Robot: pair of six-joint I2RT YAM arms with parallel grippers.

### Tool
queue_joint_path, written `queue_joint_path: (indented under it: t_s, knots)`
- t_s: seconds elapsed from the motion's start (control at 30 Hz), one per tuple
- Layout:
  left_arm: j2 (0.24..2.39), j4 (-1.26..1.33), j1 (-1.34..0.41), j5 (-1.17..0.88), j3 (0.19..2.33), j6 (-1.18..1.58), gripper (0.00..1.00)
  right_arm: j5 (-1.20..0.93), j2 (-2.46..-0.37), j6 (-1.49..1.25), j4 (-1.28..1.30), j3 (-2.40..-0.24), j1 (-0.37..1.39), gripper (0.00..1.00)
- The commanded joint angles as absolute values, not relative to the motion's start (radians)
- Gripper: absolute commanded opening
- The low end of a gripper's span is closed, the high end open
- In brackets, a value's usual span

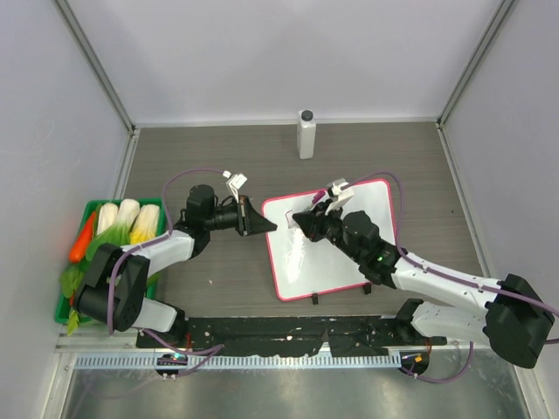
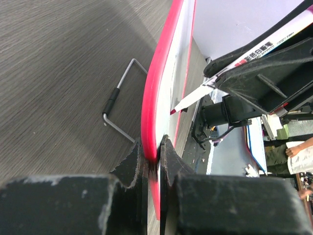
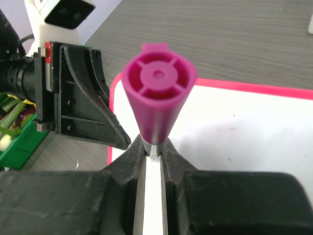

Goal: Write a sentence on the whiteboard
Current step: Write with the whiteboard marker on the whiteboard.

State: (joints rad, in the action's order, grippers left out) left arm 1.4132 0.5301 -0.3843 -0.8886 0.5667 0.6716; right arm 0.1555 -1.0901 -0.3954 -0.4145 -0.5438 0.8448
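Whiteboard (image 1: 301,266) edge clamped by left fingers (image 2: 129,169), steadied for writing; marker (image 3: 157,93) gripped by right fingers (image 3: 128,159), tip near board

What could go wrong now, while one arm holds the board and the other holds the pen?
1. The left gripper pinches only the thin pink edge of the whiteboard; pressure from the marker may make the board slip or turn.
2. The right gripper holds the marker only at its fingertips, so it may tilt.
3. Both grippers are close together and may collide.
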Motion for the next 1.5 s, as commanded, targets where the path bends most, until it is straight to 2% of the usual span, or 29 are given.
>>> queue_joint_path:
  t_s: [0.0,0.37,1.47]
  knots:
    - [1.436,0.448,-0.411,-0.818,0.561,0.509,0.00,0.149,-1.071,-0.388,-0.387,-0.525,0.856,0.01]
    - [1.433,0.443,-0.410,-0.818,0.561,0.505,0.00,0.127,-1.060,-0.387,-0.394,-0.592,0.857,0.01]
    - [1.430,0.431,-0.417,-0.818,0.565,0.495,0.00,0.270,-1.134,-0.399,-0.416,-0.621,0.857,0.01]
